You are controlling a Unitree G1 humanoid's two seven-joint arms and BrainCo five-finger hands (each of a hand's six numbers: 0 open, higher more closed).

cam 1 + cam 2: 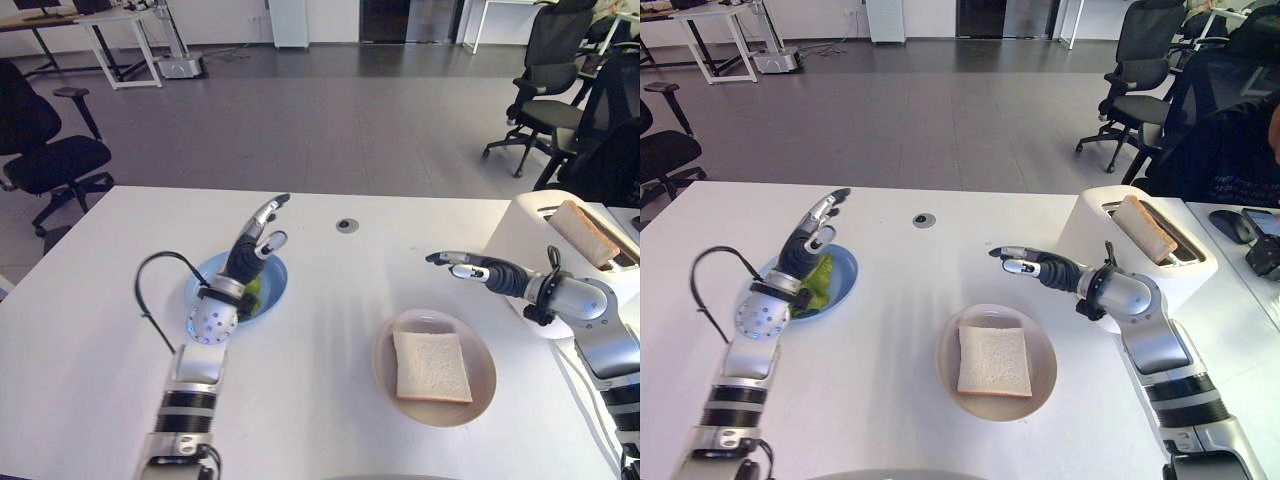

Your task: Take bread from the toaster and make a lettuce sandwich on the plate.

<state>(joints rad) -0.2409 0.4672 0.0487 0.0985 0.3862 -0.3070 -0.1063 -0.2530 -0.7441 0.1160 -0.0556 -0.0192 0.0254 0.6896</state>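
One slice of white bread (432, 365) lies flat on the beige plate (385, 345) near the table's front. A second slice (1143, 228) stands up out of a slot of the white toaster (1095, 230) at the right. Green lettuce (820, 285) lies in a blue bowl (842, 278) at the left. My left hand (255, 240) hovers over that bowl with its fingers stretched out and nothing in them. My right hand (1025, 263) is held open above the table between the toaster and the plate, fingers pointing left, holding nothing.
A round cable grommet (347, 225) sits in the white table top toward the back. A black cable (150, 290) loops off my left forearm. Beyond the toaster at the right edge lie a dark mouse (1232, 226) and other dark items. Office chairs stand behind the table.
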